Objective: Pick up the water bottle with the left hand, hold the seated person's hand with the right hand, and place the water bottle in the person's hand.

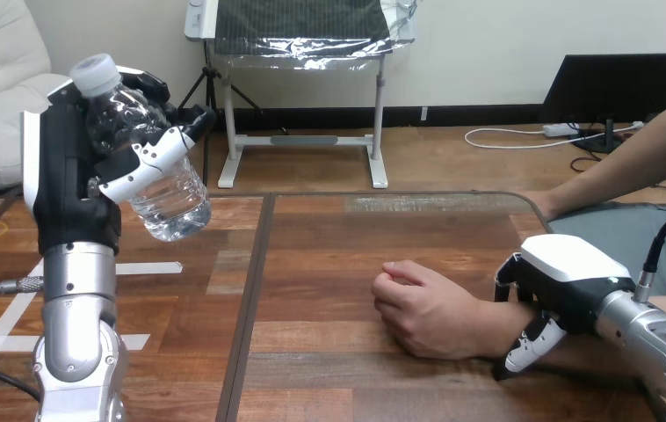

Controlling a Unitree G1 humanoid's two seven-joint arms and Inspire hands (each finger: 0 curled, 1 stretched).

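Observation:
My left hand (79, 171) is raised above the table's left part, its fingers and thumb curled round a clear water bottle (149, 167) with a white cap. The bottle tilts, cap up and to the left, base down to the right. The person's hand (426, 308) rests on the table as a loose fist, knuckles to the left. My right hand (558, 281) lies over the person's wrist, with its fingers curled down round the wrist's far side.
The wooden table (312, 264) has a dark seam running down its middle and white tape strips at the left. The person's other arm reaches in from the upper right edge. A yellow ring lies at the far left.

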